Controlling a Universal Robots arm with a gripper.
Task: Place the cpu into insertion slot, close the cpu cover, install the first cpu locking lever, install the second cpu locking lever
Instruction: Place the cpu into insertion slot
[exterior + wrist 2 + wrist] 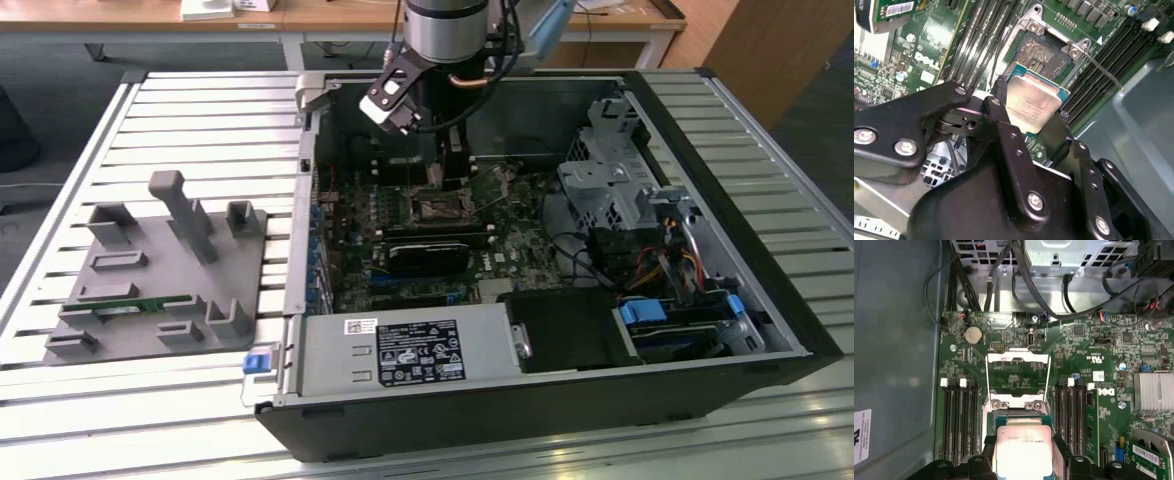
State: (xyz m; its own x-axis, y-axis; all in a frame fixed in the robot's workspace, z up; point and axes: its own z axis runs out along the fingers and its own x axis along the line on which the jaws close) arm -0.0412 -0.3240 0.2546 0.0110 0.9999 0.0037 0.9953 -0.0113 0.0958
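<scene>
Above the insertion slot (1044,51), cpu (1034,100) pinched in the gripper (1030,114)

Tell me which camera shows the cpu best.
The second wrist view: the cpu shows its lid and green edge, clamped in the claw. The first wrist view cuts off part of its lid. Exterior view: too hidden to tell.

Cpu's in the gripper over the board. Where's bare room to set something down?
Bare table slats surround the grey fixture, on the exterior view's left. Inside the case it is crowded: the gripper holds the cpu over the board, and cables and the drive cage pack the exterior view's right.
</scene>
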